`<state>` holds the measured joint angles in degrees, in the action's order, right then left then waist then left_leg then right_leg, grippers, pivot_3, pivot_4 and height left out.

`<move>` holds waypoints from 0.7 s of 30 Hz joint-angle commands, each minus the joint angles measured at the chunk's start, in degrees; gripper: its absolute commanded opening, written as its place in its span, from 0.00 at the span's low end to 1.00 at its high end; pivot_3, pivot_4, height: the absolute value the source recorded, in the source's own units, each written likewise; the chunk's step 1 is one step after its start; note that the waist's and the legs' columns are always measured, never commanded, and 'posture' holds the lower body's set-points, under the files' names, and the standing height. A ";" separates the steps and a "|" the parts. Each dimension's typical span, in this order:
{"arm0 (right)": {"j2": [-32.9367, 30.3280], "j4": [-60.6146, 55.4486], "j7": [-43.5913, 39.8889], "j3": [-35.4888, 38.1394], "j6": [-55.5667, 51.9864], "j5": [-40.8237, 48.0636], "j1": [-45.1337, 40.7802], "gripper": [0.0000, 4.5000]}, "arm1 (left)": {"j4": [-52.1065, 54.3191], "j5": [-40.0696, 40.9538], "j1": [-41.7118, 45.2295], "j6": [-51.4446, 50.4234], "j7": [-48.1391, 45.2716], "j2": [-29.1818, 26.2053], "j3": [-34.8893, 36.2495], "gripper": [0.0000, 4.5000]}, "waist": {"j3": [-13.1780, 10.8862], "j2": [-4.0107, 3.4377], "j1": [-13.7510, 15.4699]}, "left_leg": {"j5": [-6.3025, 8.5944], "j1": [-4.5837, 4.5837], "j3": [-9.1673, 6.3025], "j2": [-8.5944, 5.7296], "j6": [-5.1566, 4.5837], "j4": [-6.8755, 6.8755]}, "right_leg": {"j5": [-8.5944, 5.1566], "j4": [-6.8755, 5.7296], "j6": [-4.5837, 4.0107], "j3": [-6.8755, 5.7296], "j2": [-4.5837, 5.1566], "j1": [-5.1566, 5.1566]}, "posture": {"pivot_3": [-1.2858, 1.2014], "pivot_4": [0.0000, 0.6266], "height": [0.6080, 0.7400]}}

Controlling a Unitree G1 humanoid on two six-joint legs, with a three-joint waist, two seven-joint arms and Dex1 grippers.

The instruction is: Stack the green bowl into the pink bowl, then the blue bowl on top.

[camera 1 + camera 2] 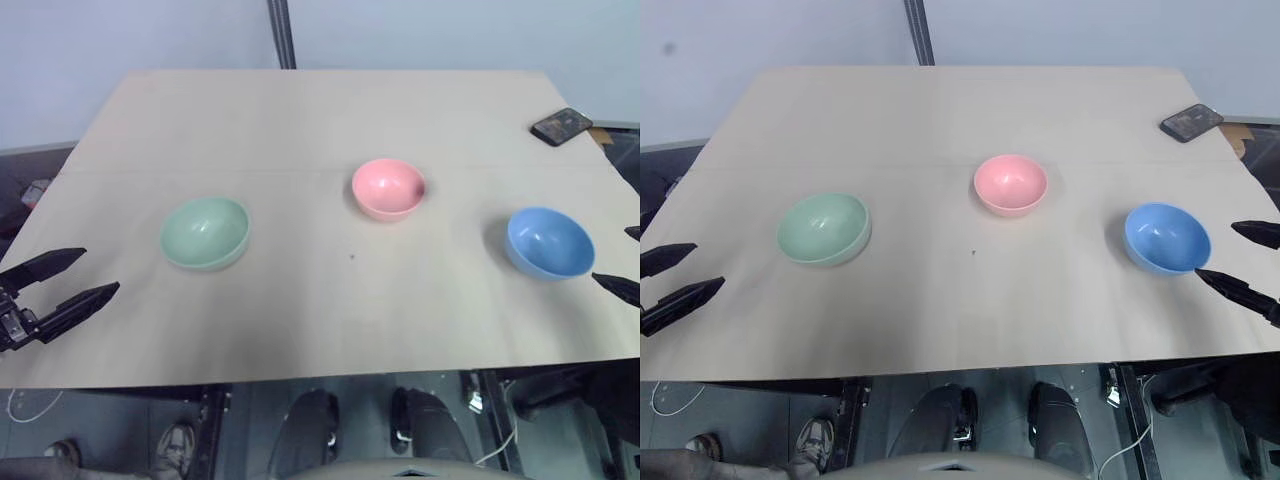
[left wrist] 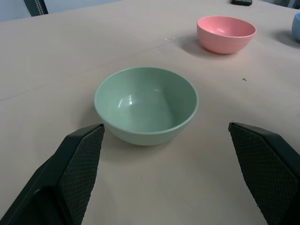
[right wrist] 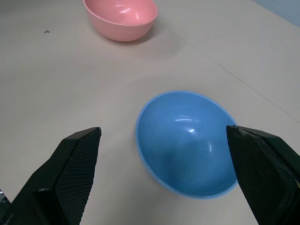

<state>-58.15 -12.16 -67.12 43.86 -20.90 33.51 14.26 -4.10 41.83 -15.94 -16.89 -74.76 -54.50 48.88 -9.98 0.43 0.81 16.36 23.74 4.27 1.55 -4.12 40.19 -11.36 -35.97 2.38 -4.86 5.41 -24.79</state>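
Three bowls stand apart and upright on the tan table [image 1: 300, 130]. The green bowl [image 1: 205, 232] is at the left, the pink bowl [image 1: 388, 188] sits in the middle a little farther back, and the blue bowl [image 1: 549, 242] is at the right. My left gripper [image 1: 90, 272] hovers open just left of the green bowl [image 2: 146, 105], nothing between its fingers. At the right edge my right gripper [image 1: 1225, 255] is open too, its fingers hovering just right of the blue bowl [image 3: 187, 143] without holding it.
A dark phone [image 1: 562, 126] lies at the table's far right corner. A black pole [image 1: 281, 33] rises behind the far edge. The near table edge runs just below the grippers, with the floor and cables beneath it.
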 commanded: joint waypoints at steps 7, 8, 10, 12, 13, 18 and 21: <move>-1.02 -0.57 1.84 -2.66 -1.83 0.43 -6.25 1.00 | 6.69 2.31 5.41 -2.22 1.22 -0.07 -2.12 1.00 | 0.00 0.00 0.00 | -0.01 -0.01 -0.03 -0.01 0.03 0.01 | 0.04 0.00 -0.05 -0.04 0.07 0.02 | 0.52 0.24 1.00; -0.94 -0.58 1.94 -3.93 -1.42 0.08 -7.16 1.00 | 7.86 2.67 5.64 -2.57 1.53 0.39 -2.39 1.00 | 0.00 -0.01 -0.08 | -0.11 -0.01 -0.02 -0.01 0.17 0.01 | 0.13 0.00 -0.19 -0.02 0.07 0.04 | 0.52 0.24 1.00; -0.33 -1.06 3.01 -7.40 -0.83 -0.62 -9.78 1.00 | 10.40 3.40 6.07 -3.47 2.38 1.22 -3.12 1.00 | -0.01 -0.01 -0.17 | -0.13 0.00 0.03 -0.02 0.18 0.00 | 0.14 0.00 -0.21 0.01 -0.05 0.01 | 0.52 0.24 1.00; 1.93 -2.43 6.23 -14.29 -0.22 -1.98 -15.09 1.00 | 13.76 4.80 7.02 -4.95 4.04 2.38 -4.66 1.00 | -0.01 -0.02 -0.44 | -0.14 -0.04 0.10 -0.01 0.19 0.00 | 0.14 0.00 -0.20 0.08 -0.16 0.02 | 0.52 0.24 1.00; 3.64 -2.92 8.00 -19.35 0.14 -3.63 -18.80 1.00 | 15.41 5.23 7.83 -5.52 4.95 2.93 -5.98 1.00 | -0.01 0.00 -0.44 | -0.15 -0.04 0.11 -0.01 0.19 0.00 | 0.14 -0.01 -0.19 0.10 -0.17 0.02 | 0.52 0.24 1.00; 14.86 3.85 12.55 -41.73 1.22 -14.78 -37.69 1.00 | 21.22 6.58 10.68 -7.29 7.01 5.15 -12.28 1.00 | 0.00 0.02 -1.19 | -0.21 -0.08 0.10 0.01 0.28 0.02 | 0.14 -0.19 -0.21 0.13 -0.27 -0.02 | 0.52 0.24 1.00; 22.07 13.54 13.78 -50.16 5.77 -21.47 -46.94 1.00 | 23.15 6.87 10.50 -7.22 7.88 6.79 -13.78 1.00 | -0.02 -0.01 -1.46 | -0.23 -0.01 0.13 -0.04 0.30 0.02 | 0.20 -0.33 -0.19 0.20 -0.31 -0.15 | 0.52 0.24 1.00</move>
<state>-37.31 -2.14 -54.22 -3.54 -18.64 15.65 -29.78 17.20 47.52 -5.39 -24.36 -67.69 -48.33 34.91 -10.00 0.42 -0.64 16.13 23.74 4.43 1.50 -3.82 40.21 -11.08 -36.31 2.33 -4.64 5.08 -24.96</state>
